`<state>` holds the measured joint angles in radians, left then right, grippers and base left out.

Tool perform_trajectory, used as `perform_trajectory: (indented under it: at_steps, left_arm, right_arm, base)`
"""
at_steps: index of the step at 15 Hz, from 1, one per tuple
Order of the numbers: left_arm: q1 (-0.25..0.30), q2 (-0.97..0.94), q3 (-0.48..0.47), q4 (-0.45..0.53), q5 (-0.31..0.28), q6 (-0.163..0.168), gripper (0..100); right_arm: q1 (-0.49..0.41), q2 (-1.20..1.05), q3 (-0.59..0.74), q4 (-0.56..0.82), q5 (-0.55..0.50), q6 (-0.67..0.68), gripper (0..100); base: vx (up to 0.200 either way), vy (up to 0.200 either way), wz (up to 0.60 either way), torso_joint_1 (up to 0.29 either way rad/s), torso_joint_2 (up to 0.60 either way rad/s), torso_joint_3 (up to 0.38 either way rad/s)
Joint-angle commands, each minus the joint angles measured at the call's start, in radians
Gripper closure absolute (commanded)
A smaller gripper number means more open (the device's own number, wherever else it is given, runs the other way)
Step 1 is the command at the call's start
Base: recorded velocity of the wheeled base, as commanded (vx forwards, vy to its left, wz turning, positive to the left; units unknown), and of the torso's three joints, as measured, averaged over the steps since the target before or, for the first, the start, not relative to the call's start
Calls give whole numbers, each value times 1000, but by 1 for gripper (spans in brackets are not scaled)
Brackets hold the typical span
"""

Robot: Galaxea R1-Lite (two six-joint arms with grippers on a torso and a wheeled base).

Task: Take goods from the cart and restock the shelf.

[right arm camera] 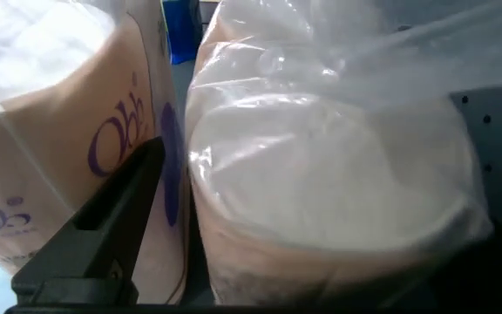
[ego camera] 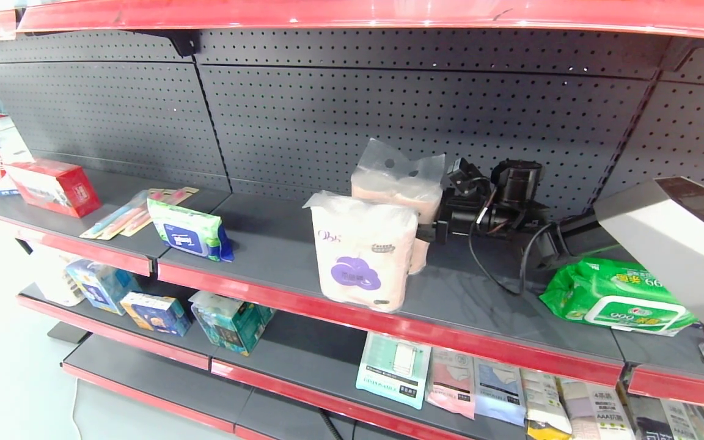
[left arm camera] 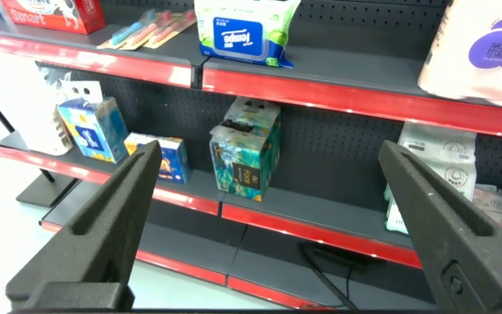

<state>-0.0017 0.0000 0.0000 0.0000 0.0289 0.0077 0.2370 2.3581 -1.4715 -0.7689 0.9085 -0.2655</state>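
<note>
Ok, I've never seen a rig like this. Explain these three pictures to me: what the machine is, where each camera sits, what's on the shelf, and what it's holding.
This is a two-armed robot on wheels, restocking a shop shelf. The wide picture comes from a camera on its head. The other two come from cameras on its wrists, each looking along that arm's gripper.

On the shelf stands a white tissue pack and, just behind it, a clear bag of rolls. A green wipes pack lies to the robot's right. To its left are a blue wipes pack, toothbrushes and a red box.

The right gripper is at the clear bag of rolls, but it is open and doesn't clamp it. The left gripper is open, holds nothing and faces the lower shelves.
</note>
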Motion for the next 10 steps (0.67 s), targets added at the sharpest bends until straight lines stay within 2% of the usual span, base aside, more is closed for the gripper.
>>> perform_trajectory:
  at_steps: [1,10]
  left_arm:
    - [0,0,0,0,0,0,0]
    - [0,0,0,0,0,0,0]
  right_arm:
    - [-7,-25,25,0,0,0,0]
    - [-85,-91,180,16,-13,-3,0]
  base:
    - [0,0,0,0,0,0]
    - [0,0,0,0,0,0]
